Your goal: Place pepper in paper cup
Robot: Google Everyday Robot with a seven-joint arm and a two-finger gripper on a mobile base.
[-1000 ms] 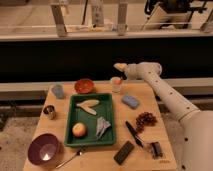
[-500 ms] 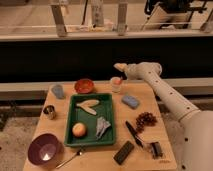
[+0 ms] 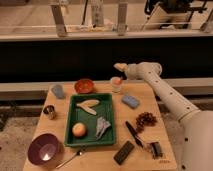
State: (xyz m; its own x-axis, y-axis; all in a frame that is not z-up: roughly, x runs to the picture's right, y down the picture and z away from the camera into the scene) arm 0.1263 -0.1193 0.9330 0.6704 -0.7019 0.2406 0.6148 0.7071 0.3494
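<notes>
We see nothing shifted since half a second ago. The pale gripper point(image 3: 119, 66) hangs just above the small whitish paper cup point(image 3: 116, 86); whether it is clenched or released we cannot tell. The small red-orange pepper point(image 3: 118, 80) sits in the cup, showing above its rim. We cannot tell which way its long axis runs.

A green tray point(image 3: 106, 107) holds a round fruit point(image 3: 79, 129) and perhaps crumpled foil point(image 3: 102, 127); an orange bowl point(image 3: 84, 86) sits behind.

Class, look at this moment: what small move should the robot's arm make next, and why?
Probably raise the gripper straight up and back. The pepper seems to sit in the mouth of the paper cup, and the gripper hangs just above it, apparently apart from it, so clearing away without knocking the cup looks right.
</notes>
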